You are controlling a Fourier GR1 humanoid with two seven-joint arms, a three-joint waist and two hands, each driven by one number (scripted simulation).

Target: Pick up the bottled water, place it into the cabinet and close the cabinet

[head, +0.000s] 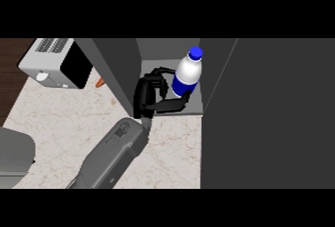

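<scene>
I see a water bottle [186, 73] standing roughly upright, its top leaning slightly to the right. It has a white body, a blue base and a blue cap [195, 53]. It stands inside the open compartment of a dark grey cabinet [124, 71], towards the compartment's right side and close to its right wall. My left hand [147, 91], black, sits just left of the bottle, reaching into the same compartment. Its fingers [160, 71] curl round the far side of the bottle, and the thumb [171, 105] hooks round the near side under the blue base, so the hand is closed round the bottle's lower half. The grey forearm [111, 155] runs from the hand down and to the left, to the near edge of the view. To the right of the compartment a wide dark panel [274, 115] fills the whole right side of the view. I cannot tell whether it is the cabinet's door. My right hand does not show. The cabinet stands on a pale marbled counter [59, 119]. At the far left of the counter is a white and black toaster [49, 62]. A small orange item [100, 83] peeks out between it and the cabinet's left wall, too hidden for me to name.
</scene>
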